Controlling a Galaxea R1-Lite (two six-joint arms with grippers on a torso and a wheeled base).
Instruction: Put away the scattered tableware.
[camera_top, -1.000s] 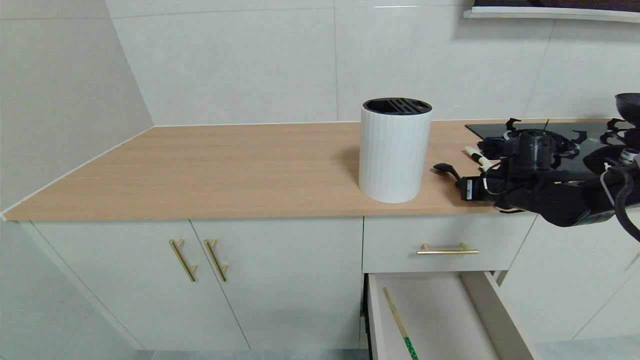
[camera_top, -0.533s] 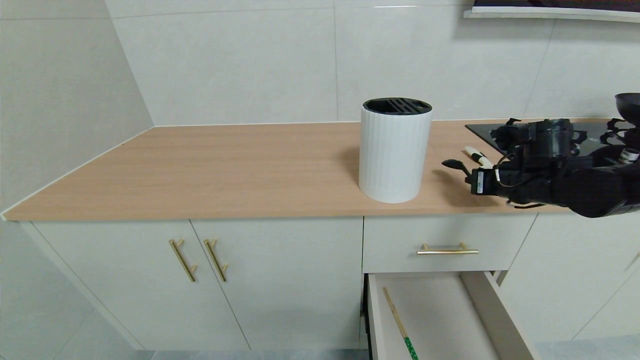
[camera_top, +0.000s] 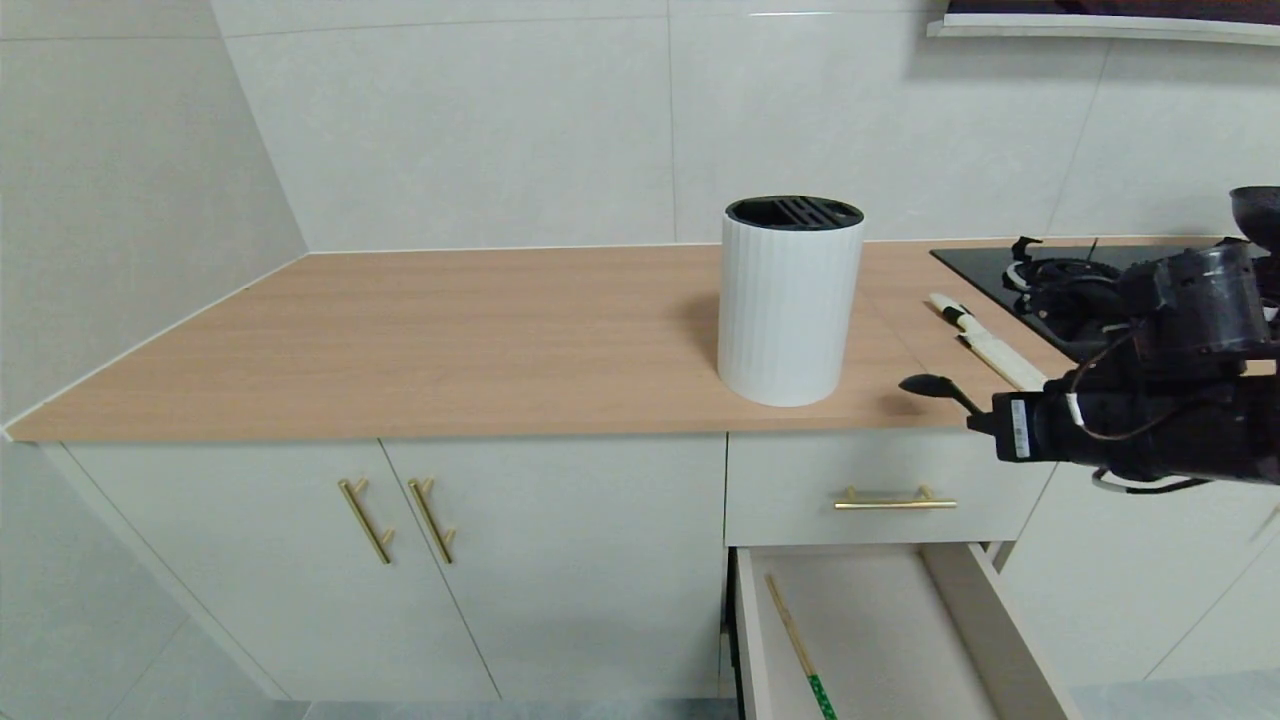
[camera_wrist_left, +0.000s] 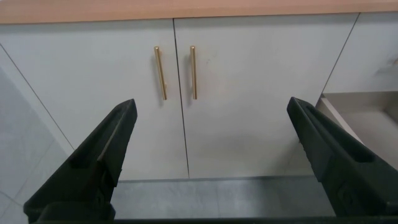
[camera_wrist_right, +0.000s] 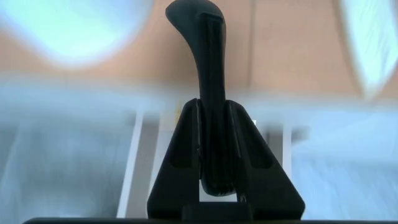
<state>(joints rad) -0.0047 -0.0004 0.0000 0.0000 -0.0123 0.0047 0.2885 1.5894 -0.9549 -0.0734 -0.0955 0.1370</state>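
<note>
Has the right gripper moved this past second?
Yes. Right gripper, shut on the black utensil, has drawn back from the hob toward the front of the countertop, farther from the white holder.

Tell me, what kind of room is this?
Probably a kitchen: a wooden countertop over white cabinets with brass handles, a black gas hob at the right, and an open drawer holding chopsticks.

Countertop: wood grain, matt.
Holder: white, ribbed, matt; black plastic top.
Drawer handle: brass-coloured metal, shiny.
Wall tiles: smooth, faint sheen.
Black utensil: smooth plastic.
</note>
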